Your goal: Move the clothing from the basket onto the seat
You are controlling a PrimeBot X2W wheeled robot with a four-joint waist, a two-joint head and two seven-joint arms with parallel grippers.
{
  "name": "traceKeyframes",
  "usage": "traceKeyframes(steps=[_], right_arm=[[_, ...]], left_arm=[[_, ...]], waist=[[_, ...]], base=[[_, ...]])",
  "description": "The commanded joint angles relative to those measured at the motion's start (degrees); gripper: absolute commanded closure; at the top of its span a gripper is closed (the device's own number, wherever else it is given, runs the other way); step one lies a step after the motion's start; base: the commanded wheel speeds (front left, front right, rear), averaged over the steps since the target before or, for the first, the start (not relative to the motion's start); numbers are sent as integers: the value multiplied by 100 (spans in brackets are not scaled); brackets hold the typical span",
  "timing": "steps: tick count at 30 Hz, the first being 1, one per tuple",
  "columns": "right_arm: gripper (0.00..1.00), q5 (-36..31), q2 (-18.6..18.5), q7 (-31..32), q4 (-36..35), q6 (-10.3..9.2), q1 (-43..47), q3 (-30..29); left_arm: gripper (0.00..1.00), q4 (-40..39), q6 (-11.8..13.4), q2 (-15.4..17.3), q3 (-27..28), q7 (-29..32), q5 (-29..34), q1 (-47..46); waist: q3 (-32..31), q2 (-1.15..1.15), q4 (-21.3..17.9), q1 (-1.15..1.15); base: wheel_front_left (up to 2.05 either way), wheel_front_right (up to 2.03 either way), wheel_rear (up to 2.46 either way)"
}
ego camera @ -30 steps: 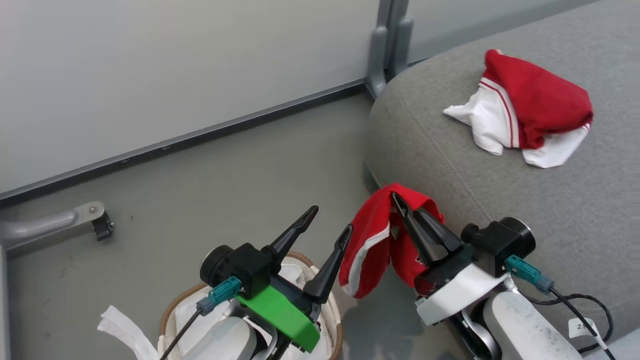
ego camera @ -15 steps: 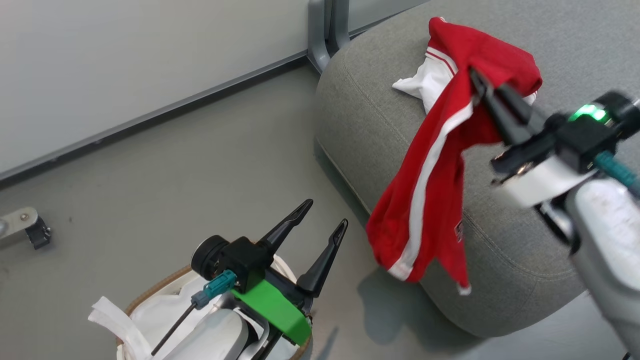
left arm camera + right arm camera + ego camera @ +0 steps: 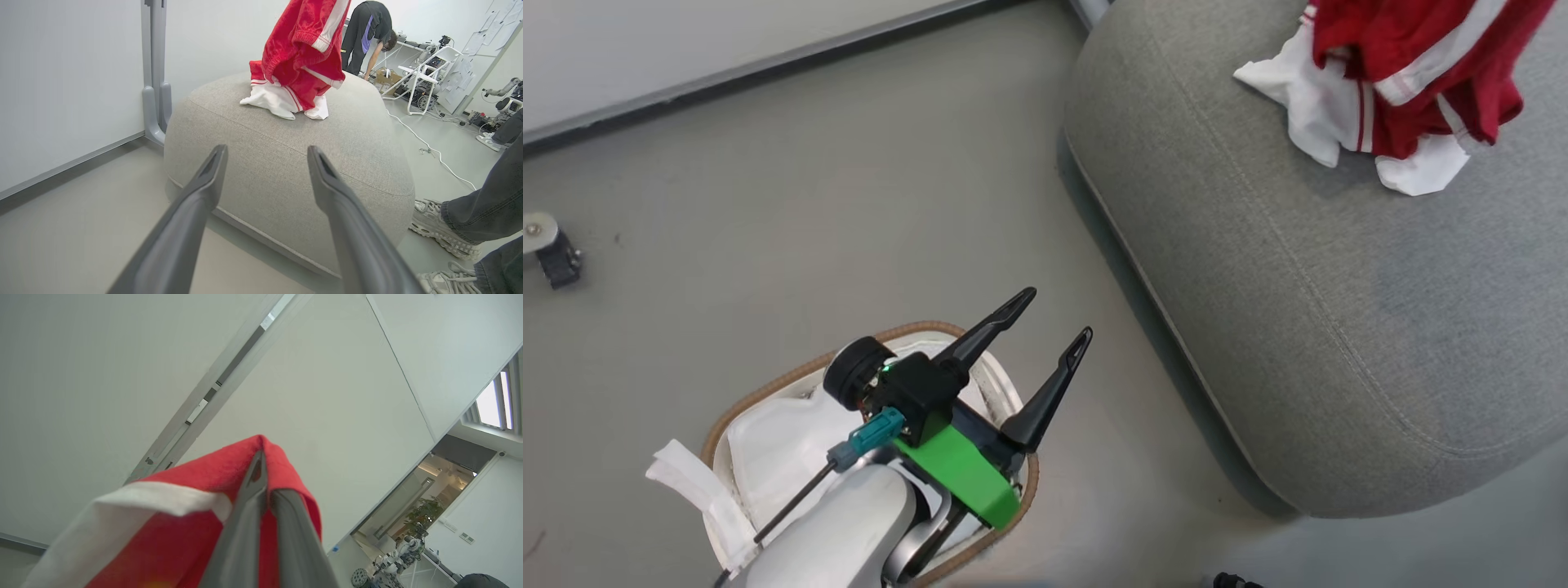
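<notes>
Overall one seat (image 3: 1298, 327), one basket (image 3: 768, 384), another garment (image 3: 1307, 122); left gripper (image 3: 1057, 314) wide, empty; right gripper (image 3: 264, 477) tight on clothing (image 3: 171, 547).

Smooth grey floor (image 3: 792, 196), pale wall panel (image 3: 61, 81), white metal frame (image 3: 447, 53), bright high window (image 3: 488, 404)

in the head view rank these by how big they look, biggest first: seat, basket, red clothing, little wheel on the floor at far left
1. seat, by far the largest
2. basket, partly hidden behind the left gripper
3. clothing, cut off by the top edge, so its full size is unsure
4. wheel, smallest
</notes>
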Motion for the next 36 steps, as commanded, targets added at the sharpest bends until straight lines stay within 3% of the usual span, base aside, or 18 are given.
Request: traceKeyframes(steps=[1, 4, 14, 21, 28, 30, 31, 32, 36], right_arm=[[100, -97, -46, -8, 209, -6, -154, -94], [100, -341, -77, 24, 755, -6, -329, -395], [100, -1015, 502, -8, 1997, -6, 318, -1985], [100, -1595, 947, -14, 2303, -6, 841, -3230], [97, -1888, 1515, -15, 2266, -6, 1250, -3912], [76, -1933, 1640, -15, 2153, -6, 1396, -4084], [53, -1963, 1694, -16, 2074, -6, 1467, -4164], [0, -1991, 1767, -16, 1995, -6, 1565, -4233], [0, -2040, 1984, -15, 1653, -6, 1938, -4440]], left_arm=[[0, -13, -15, 90, -3, -2, -8, -156], [0, -21, -15, 166, -60, -2, -13, -296], [0, -70, -15, 308, -105, -2, -28, -640], [0, -79, -15, 392, -20, -2, -36, -622], [0, -38, -15, 339, 11, -2, -55, -600], [0, -20, -15, 301, 24, -2, -54, -578], [0, -13, -15, 281, 41, -2, -58, -556], [0, 0, -15, 259, 57, -3, -67, -520], [0, 73, -15, 181, 129, -2, -104, -359]], waist=[[479, 0, 345, 0], [768, 0, 490, 0], [1482, 0, 939, 0], [1725, 0, 1072, 0], [1671, 0, 1079, 0], [1563, 0, 1075, 0], [1504, 0, 1074, 0], [1429, 0, 1072, 0], [1086, 0, 1077, 0]], base=[[0, 0, 0], [0, 0, 0], [0, 0, 0], [0, 0, 0], [0, 0, 0], [0, 0, 0], [0, 0, 0], [0, 0, 0], [0, 0, 0]])
